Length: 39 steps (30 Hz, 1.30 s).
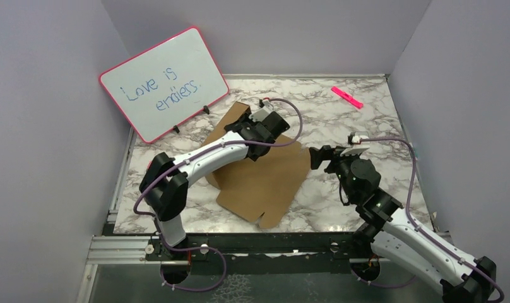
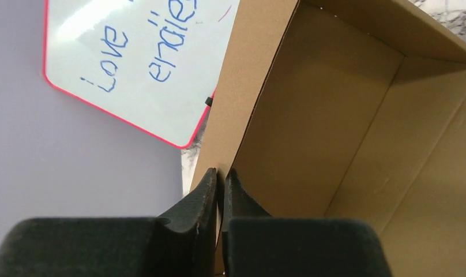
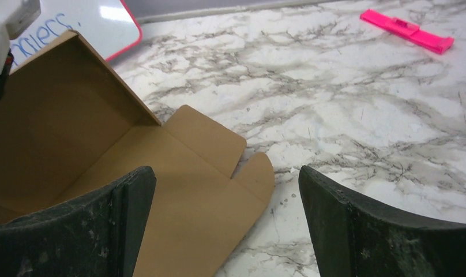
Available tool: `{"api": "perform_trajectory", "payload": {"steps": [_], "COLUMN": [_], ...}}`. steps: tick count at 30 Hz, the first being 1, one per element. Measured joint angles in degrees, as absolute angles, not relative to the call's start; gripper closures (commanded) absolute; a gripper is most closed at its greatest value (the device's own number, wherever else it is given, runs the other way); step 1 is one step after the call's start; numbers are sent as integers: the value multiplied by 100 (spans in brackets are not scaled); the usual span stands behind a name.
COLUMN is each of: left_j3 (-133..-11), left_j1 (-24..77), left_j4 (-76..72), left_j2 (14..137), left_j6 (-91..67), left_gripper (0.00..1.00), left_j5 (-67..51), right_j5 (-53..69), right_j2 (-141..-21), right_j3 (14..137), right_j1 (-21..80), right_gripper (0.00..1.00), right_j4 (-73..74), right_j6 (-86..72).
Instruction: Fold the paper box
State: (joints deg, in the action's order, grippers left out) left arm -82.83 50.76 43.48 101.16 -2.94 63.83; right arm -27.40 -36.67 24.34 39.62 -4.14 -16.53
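One half-folded paper box (image 1: 265,183) (wall in left end effector (image 2: 221,173))

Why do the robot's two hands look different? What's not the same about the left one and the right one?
The left gripper is pinched shut on a raised wall of the paper box; the right gripper is wide open and grips nothing. The left gripper reaches over the box on the whiteboard side; the right gripper sits at the box's right edge, above the marble table. Both have black fingers.
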Motion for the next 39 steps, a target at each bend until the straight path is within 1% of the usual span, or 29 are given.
{"api": "perform_trajectory", "payload": {"steps": [3,9,15,18,22,26,29,31,37,39], "left_j3": [-8283,-8106,-7481,-6930,-6233,-5631,-5258,-4978,-4615,-4615], "left_j1": [4692,3723,2705,2222,1992,1984,1988,1988,2038,2049], "left_j4": [4351,4268,3826,3489,3004,2272,1809,1420,777,733], "left_j2": [9902,9450,9367,9367,9365,9172,8967,8827,8722,8715], "left_j6": [-366,-777,-1485,-1959,-2565,-3282,-3752,-4132,-4886,-4945], "left_gripper": [98,98,99,99,99,98,92,86,58,47], "left_j5": [5937,4482,2731,1938,1216,810,659,561,270,215], "right_j5": [-2700,-2587,-2523,-2451,-2333,-2029,-1712,-1500,-875,-670], "right_j2": [-3583,-3660,-4025,-4329,-4628,-4984,-5393,-5660,-6331,-6563], "right_j3": [2757,3697,4786,5428,6020,6497,6949,7188,7738,7940], "right_j1": [3962,3962,3962,3962,3962,3962,3962,3962,3962,3962], "right_gripper": [0,0,0,0,0,0,0,0,0,2], "right_j4": [-246,497,1426,1999,2427,2705,2851,2921,3144,3229], "right_j6": [-1551,-1417,-1308,-1229,-1085,-930,-801,-720,-421,-333]}}
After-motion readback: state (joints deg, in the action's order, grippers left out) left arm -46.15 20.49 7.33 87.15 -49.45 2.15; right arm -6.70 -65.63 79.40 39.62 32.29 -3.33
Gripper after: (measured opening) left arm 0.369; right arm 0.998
